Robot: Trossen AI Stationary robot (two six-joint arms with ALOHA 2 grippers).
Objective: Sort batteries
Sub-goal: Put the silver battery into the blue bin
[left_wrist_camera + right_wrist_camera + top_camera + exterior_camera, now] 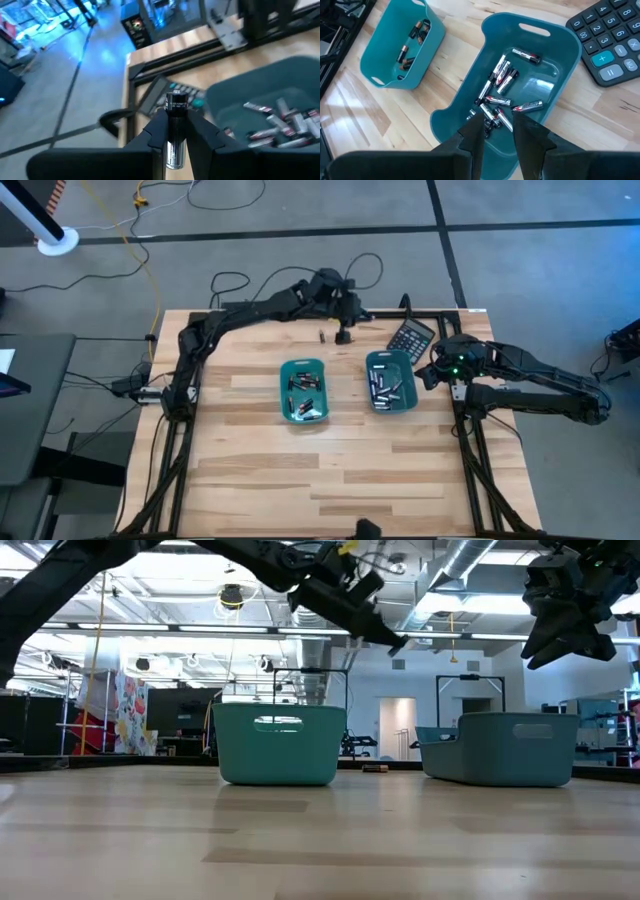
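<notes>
Teal trays are sitting side by side on the butcher-block table (330, 470) in the high view: the left tray (304, 390) near the table's middle and the right tray (390, 379) toward the right edge, both holding batteries. A lone battery (322, 336) is lying on the bare wood near the far edge, just beside the left gripper (343, 334), which is reaching over that far edge. A black calculator (410, 336) is resting at the far right corner. The right gripper (437, 372) is hovering at the right tray's outer side.

Seen from the low view, both trays are standing upright on the wood, the left gripper (392, 640) is hanging above and between them, and the right gripper (560, 635) is hanging over the right tray (500, 750).

Looking through the left wrist view, the left gripper (176, 131) is clamping a silver-and-black battery (175, 127) upright between its fingers, with the calculator (172, 95) and the battery-filled tray (280, 95) beyond it.

Looking through the right wrist view, the right gripper (496, 131) is holding its fingers parted and gripping nothing, poised above the silver and dark batteries (502, 97) heaped in the right tray (560, 60). Coppery-ended batteries (412, 45) are lying in the other tray (380, 55), and the calculator (610, 35) is lying just beside the right tray.
</notes>
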